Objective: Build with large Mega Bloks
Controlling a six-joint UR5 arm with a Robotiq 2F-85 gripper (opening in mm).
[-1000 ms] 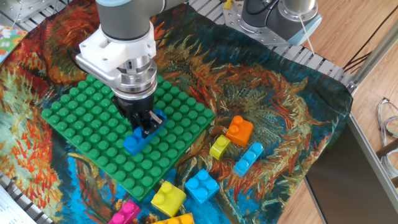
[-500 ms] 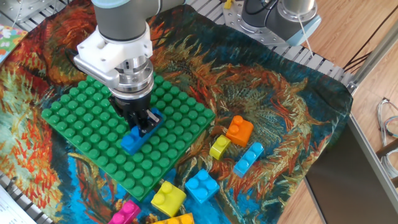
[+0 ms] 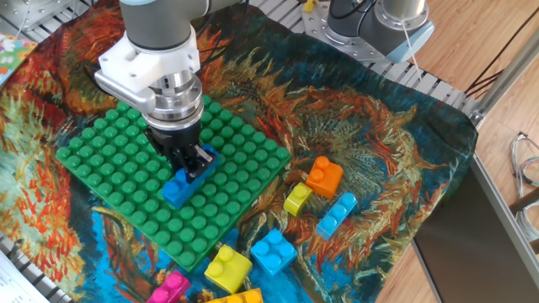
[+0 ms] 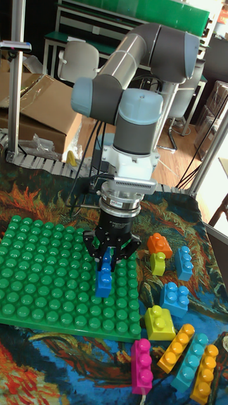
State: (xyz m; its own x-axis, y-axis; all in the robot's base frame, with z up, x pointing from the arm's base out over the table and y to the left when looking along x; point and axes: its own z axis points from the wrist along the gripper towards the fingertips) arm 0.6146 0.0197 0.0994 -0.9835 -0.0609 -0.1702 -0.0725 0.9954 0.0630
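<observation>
Where the painted cloth [image 3: 396,160] covers the table, green baseplate [image 3: 118,160] lies at its left side; gripper [image 3: 189,162] above it, fingers clamped on long blue block [image 3: 179,187] near the plate's right edge. Loose orange block [image 3: 324,177], small yellow block [image 3: 296,199] on cloth beside the plate.

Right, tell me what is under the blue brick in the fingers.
The green baseplate lies under the long blue brick, whose near end sits among its studs. The gripper covers the brick's middle, so whether the brick is pressed fully down cannot be seen.
</observation>
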